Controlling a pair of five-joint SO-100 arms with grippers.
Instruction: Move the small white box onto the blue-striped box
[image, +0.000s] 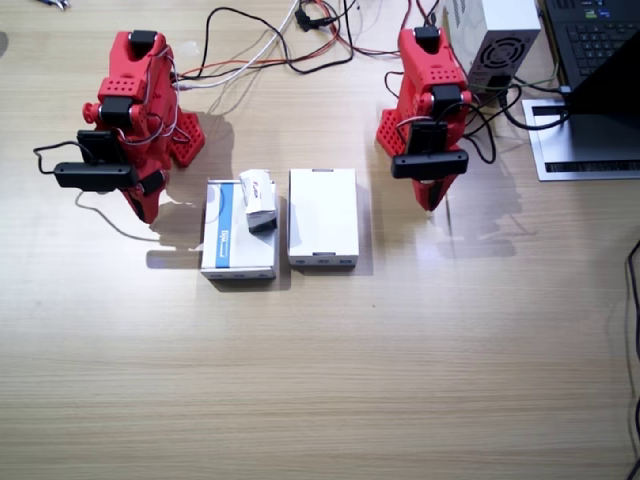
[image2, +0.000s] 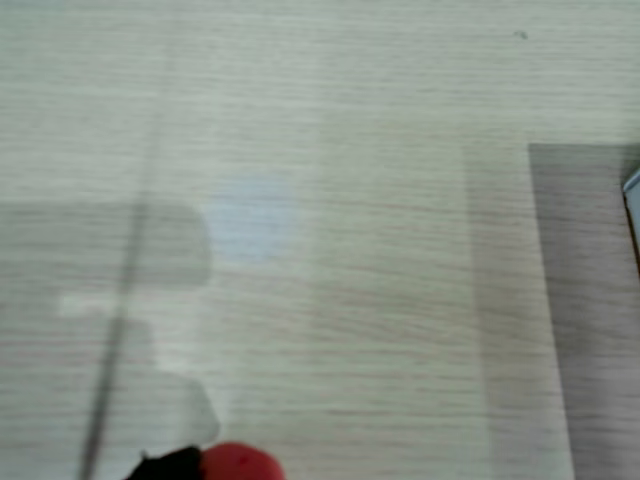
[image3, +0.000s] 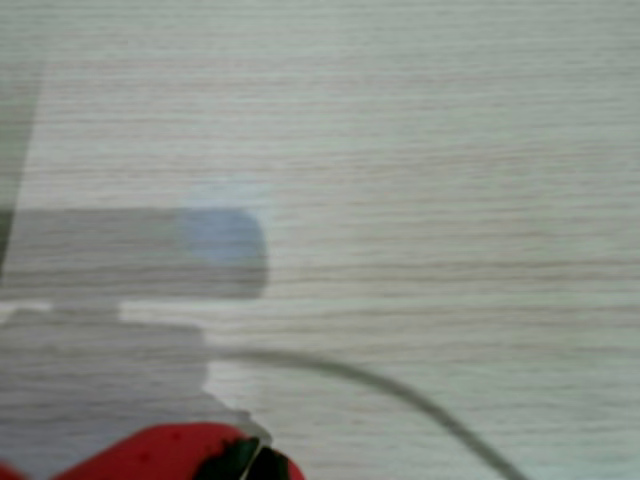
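Small box (image: 259, 199) lies on the striped box (image: 237, 240), left of centre; both claws' states cannot be told.

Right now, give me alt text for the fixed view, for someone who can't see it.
A small white box lies on the blue-striped box, beside a plain white box on a wooden table. Two red arms, the right arm and left arm, stand behind them, touching nothing.
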